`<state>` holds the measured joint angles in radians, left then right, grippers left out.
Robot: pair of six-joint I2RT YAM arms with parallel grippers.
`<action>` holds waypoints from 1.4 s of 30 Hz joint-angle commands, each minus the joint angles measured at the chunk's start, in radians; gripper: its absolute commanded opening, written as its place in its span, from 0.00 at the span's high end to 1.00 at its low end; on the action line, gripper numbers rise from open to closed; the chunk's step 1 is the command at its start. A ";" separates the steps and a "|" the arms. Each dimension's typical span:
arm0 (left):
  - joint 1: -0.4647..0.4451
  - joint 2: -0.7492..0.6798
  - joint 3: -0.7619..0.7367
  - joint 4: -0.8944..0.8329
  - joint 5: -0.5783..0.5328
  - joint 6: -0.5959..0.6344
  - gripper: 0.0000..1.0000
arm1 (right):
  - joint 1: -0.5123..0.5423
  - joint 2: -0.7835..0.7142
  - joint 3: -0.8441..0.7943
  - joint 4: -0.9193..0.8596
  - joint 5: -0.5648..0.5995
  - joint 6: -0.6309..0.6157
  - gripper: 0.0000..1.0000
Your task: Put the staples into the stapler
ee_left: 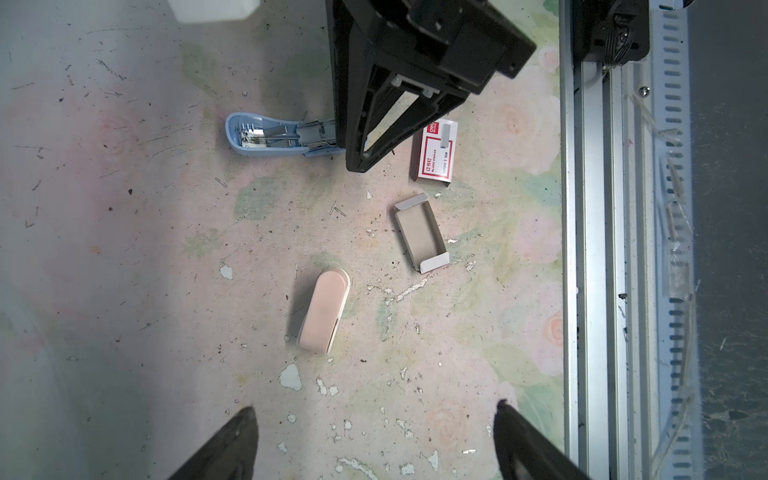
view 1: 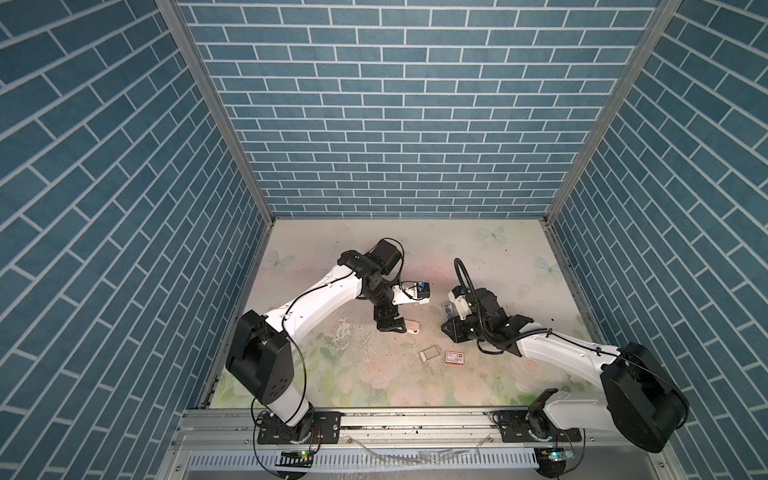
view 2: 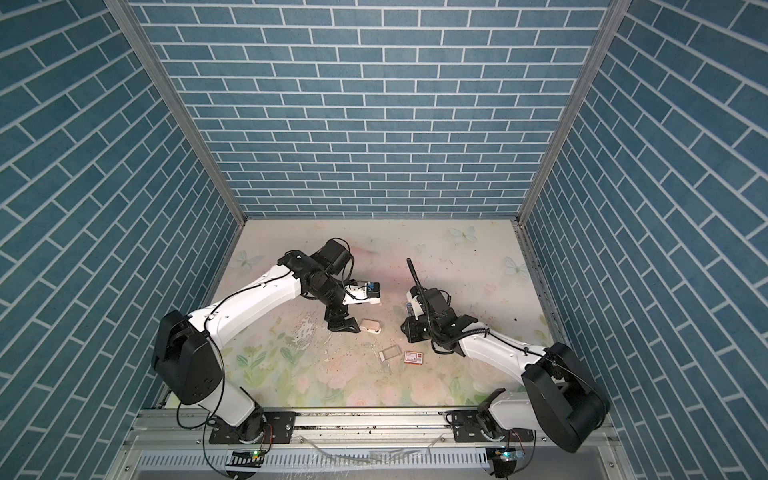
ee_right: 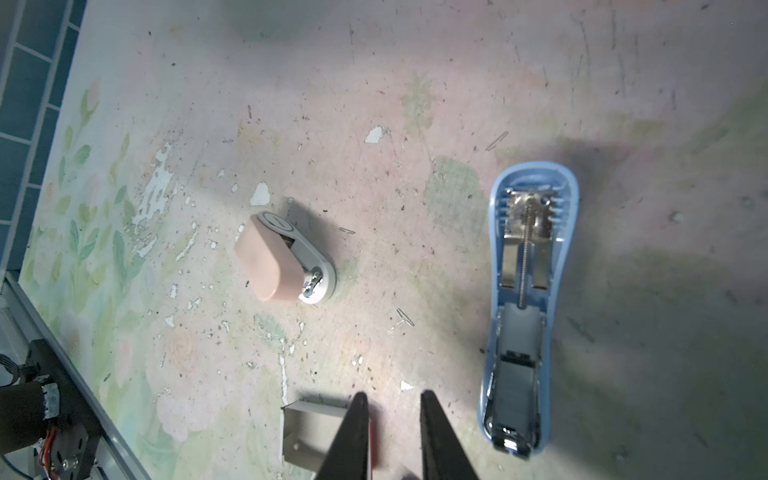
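The left gripper (ee_left: 374, 407) stands wide with nothing between its fingers, just left of the closed pink stapler (ee_left: 324, 309) at mid-table. The right gripper (ee_right: 393, 394) shows only a narrow gap, with bare table visible through it, behind the red-and-white staple box (ee_left: 434, 151). The grey tray (ee_left: 419, 230) lies just left of that box in the table's near half, the blue stapler (ee_right: 528, 316) lies flipped open farther back, right of centre, and loose staples (ee_right: 401, 322) lie between the staplers

L gripper (ee_left: 374, 415) hovers, jaws wide apart, empty. R gripper (ee_right: 392, 419) points down, jaws w/ narrow gap, seemingly nothing between.
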<state>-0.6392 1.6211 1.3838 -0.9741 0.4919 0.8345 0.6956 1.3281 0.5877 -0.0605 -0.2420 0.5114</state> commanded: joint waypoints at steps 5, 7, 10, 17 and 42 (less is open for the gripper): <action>0.007 0.022 0.035 -0.026 0.020 0.008 0.10 | 0.007 0.057 -0.006 -0.029 0.026 0.036 0.78; 0.007 0.022 0.037 -0.026 0.022 0.007 0.10 | 0.006 0.069 -0.001 -0.040 0.029 0.034 0.78; 0.007 0.023 0.039 -0.026 0.024 0.007 0.10 | 0.007 0.083 0.000 -0.060 0.064 0.035 0.79; 0.007 0.031 0.042 -0.021 0.034 0.005 0.10 | 0.006 0.089 0.012 -0.129 0.148 0.033 0.79; -0.045 0.133 0.043 0.122 0.016 -0.062 0.11 | 0.002 0.132 0.031 -0.100 0.178 0.058 0.79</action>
<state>-0.6800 1.7454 1.4040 -0.8780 0.5159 0.7887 0.6956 1.4456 0.6170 -0.1341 -0.0635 0.5335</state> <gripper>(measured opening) 0.896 0.213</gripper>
